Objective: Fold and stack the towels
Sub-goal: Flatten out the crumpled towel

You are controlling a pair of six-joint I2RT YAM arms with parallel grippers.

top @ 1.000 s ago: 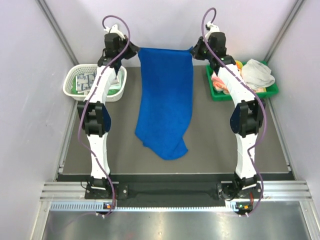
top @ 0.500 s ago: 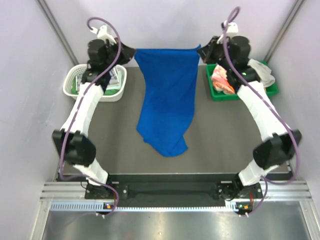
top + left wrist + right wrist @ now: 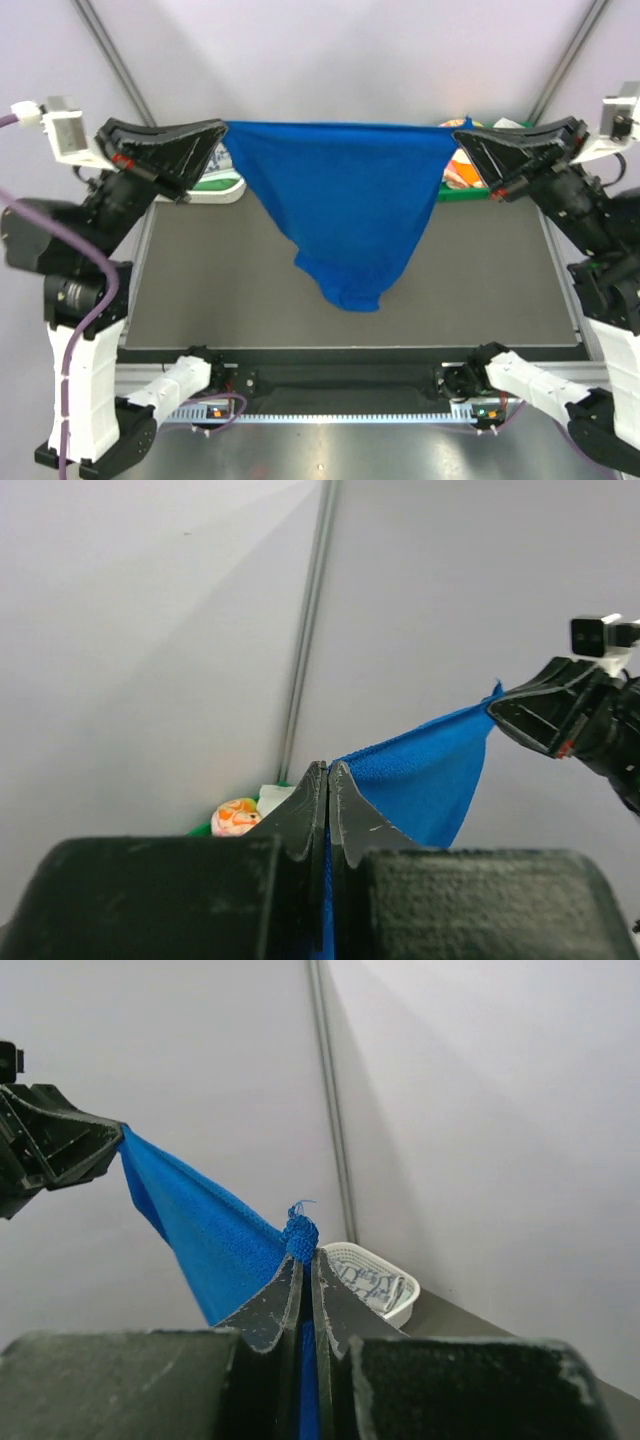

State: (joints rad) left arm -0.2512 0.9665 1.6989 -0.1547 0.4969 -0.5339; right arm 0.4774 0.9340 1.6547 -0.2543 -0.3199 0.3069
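The left hand (image 3: 222, 137) is pinching the far left corner of the royal blue towel (image 3: 345, 205), its fingers pressed together on the cloth. The right hand (image 3: 456, 140) is pinching the far right corner the same way. The towel is hanging stretched between them over the dark grey worktop (image 3: 200, 290), and whether its drooping tip is touching the surface is unclear. Pale lilac walls are enclosing the space. The white basket (image 3: 400, 1300) at far left and the green tray (image 3: 455, 193) at far right are sitting mostly hidden behind the hands.
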